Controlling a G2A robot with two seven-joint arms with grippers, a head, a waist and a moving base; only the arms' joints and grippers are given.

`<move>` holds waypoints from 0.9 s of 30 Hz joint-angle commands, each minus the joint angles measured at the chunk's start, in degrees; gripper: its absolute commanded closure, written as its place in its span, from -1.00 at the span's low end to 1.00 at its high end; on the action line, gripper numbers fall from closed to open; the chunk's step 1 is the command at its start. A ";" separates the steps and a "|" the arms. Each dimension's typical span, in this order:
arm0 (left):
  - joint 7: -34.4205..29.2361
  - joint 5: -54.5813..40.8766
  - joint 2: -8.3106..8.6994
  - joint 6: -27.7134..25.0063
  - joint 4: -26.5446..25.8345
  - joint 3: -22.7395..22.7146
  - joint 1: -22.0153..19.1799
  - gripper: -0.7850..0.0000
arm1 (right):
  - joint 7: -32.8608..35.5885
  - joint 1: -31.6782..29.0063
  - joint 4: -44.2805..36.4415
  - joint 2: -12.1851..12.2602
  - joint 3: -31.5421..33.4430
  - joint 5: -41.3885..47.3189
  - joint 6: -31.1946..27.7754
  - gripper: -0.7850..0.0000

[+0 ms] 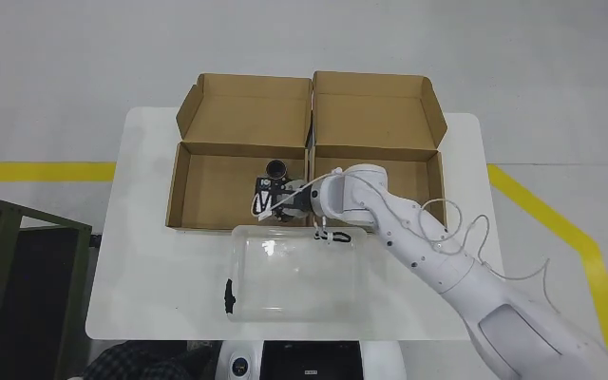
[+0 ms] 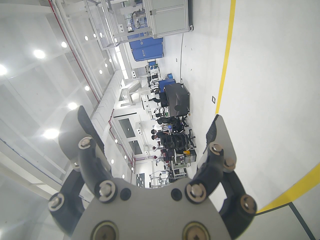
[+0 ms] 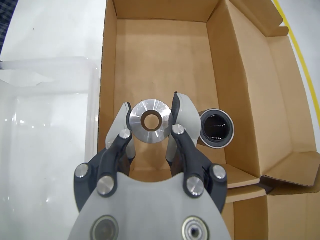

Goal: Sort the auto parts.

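Note:
My right gripper (image 3: 151,106) is shut on a silver metal ring (image 3: 150,120) with a round hole through its middle, held above the left cardboard box (image 3: 160,51). On the box floor lies a black cylinder part (image 3: 217,132) with a silver rim, hollow end facing up; from above this black cylinder (image 1: 276,169) is at the box's right side, just beyond the right gripper (image 1: 270,198). My left gripper (image 2: 150,123) is open with nothing between its fingers, aimed out at the room and away from the table.
A second open cardboard box (image 1: 380,180) adjoins the first on its right. A clear plastic bin (image 1: 299,271) stands on the white table (image 1: 152,266) in front of the boxes, with a small black part (image 1: 228,296) at its left edge.

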 commanded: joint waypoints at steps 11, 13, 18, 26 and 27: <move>0.00 0.00 0.00 0.00 0.00 0.00 0.00 -1.00 | 0.97 2.80 6.48 -2.62 -3.44 -1.00 -0.37 1.00; 0.00 0.00 0.00 0.00 0.00 0.00 0.00 -1.00 | 1.17 3.04 7.42 -2.99 -3.86 -1.18 -0.43 1.00; 0.00 0.00 0.00 0.00 0.00 0.00 0.00 -1.00 | 1.07 3.60 9.26 -3.85 -4.59 -1.52 -0.58 1.00; 0.00 0.00 0.00 0.00 0.00 0.00 0.00 -1.00 | 1.57 4.43 11.32 -4.85 -4.93 -1.93 -1.15 0.76; 0.00 0.00 0.00 0.00 0.00 0.00 0.00 -1.00 | 1.66 4.50 11.48 -4.95 -4.94 -1.97 -1.21 0.69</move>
